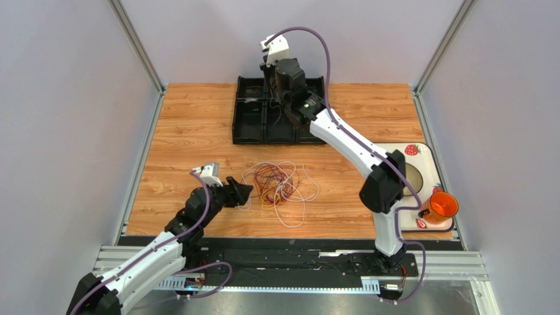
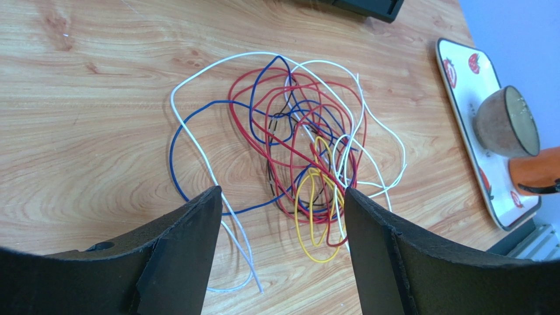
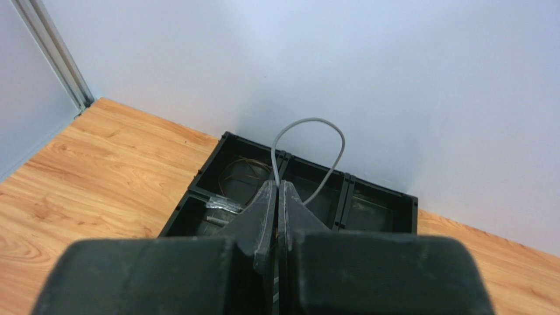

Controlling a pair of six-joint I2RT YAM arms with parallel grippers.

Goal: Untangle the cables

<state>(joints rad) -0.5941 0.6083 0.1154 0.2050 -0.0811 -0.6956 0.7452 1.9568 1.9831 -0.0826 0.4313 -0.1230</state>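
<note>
The cables point(image 1: 276, 186) lie in a loose tangle of red, blue, yellow, white and dark loops on the wooden table, seen up close in the left wrist view point(image 2: 296, 144). My left gripper point(image 1: 244, 191) point(image 2: 282, 190) is open just left of the pile, low over the wood. A white strand and a yellow loop lie between its fingers, untouched. My right gripper point(image 1: 276, 92) point(image 3: 277, 184) hangs over the black tray point(image 1: 250, 128) point(image 3: 381, 197) at the back, shut on a pale grey cable point(image 3: 328, 125). That cable arcs up from the fingertips and drops into the tray.
The black tray has several compartments, and one holds a thin coiled wire point(image 3: 240, 172). At the right edge sits a strawberry-print plate point(image 1: 427, 154) point(image 2: 463, 79) with a brown bowl point(image 2: 506, 121) and an orange cup point(image 1: 442, 206) point(image 2: 536, 170). Grey walls enclose the table.
</note>
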